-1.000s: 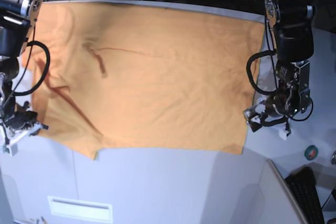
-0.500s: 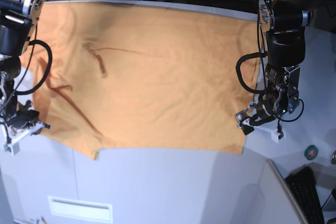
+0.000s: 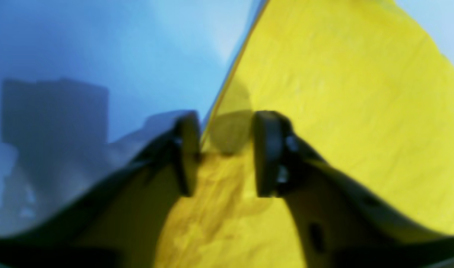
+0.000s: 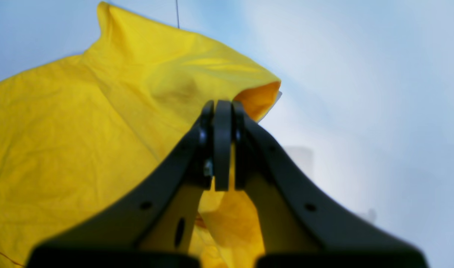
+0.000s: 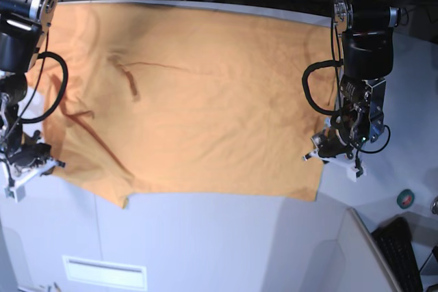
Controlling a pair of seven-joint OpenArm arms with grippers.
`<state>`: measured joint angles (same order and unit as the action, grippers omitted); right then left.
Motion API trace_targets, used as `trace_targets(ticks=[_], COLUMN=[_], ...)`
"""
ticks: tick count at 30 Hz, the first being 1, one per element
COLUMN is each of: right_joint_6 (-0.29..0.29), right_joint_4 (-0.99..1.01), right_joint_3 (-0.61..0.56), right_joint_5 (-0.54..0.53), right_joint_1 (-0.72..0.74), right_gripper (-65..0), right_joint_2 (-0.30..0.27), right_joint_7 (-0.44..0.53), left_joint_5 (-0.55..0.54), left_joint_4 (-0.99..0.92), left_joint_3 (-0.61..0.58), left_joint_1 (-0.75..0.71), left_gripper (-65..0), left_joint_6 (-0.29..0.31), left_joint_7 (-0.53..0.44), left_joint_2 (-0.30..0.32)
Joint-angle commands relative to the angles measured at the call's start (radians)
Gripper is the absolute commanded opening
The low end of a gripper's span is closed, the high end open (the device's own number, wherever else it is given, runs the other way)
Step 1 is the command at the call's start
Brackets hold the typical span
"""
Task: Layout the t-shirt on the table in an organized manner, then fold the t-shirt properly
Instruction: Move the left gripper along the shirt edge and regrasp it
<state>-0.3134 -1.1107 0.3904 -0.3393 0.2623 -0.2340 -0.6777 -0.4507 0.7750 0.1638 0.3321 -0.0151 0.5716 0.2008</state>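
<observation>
We are viewing the t-shirt [image 5: 198, 100] lying spread on the surface [image 5: 226, 244]. At left, our right hand [image 4: 223, 149] is pinching its raised edge, fingers closed. At right, our left hand [image 3: 221, 152] is straddling the hem, fingers parted.

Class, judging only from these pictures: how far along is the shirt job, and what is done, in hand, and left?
Done: the t-shirt lies spread mostly flat on the table, a few creases remaining. In hand: the right gripper is shut on a sleeve edge; the left gripper is open astride the shirt's side edge. Left: no fold shows, so all folding remains.
</observation>
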Motion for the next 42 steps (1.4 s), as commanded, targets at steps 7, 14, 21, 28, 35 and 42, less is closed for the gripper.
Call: trace_targets(ticks=[7,14,21,28,35,42], right_joint_6=[-0.003,-0.003,-0.003,-0.003,-0.003,-0.003], right_joint_4=[-0.013,-0.009,-0.009,-0.009,-0.009,-0.009], right_joint_3=[0.003,0.003,0.003,0.003,0.003,0.003], right_joint_5=[-0.011,-0.011,-0.011,-0.011,-0.011,-0.011], right_joint_1=[0.025,0.025,0.025,0.025,0.025,0.025], right_gripper=[-65.0,-65.0,-65.0,-65.0,-65.0,-65.0], right_joint_2=[-0.017,-0.017,-0.015,-0.015,-0.015,-0.015], right_joint_7=[0.02,0.02,0.02,0.019,0.019,0.017], left_joint_5=[-0.009,-0.004,-0.004,-0.007,-0.007,-0.009], left_joint_4=[0.002,0.32,0.496,0.717,0.857,0.86], left_joint_3=[-0.002,-0.002,0.0,0.001,0.001,0.001], left_joint_1=[0.002,-0.107,-0.21,-0.324,-0.419,-0.48], left_gripper=[-65.0,-65.0,-65.0,-65.0,-65.0,-65.0], left_joint_6=[0.004,-0.001,-0.001,-0.003,-0.003,-0.003], left_joint_7=[0.072,0.158,0.255,0.387,0.492,0.52], left_joint_2=[0.021,0.018,0.019,0.012,-0.027,-0.03])
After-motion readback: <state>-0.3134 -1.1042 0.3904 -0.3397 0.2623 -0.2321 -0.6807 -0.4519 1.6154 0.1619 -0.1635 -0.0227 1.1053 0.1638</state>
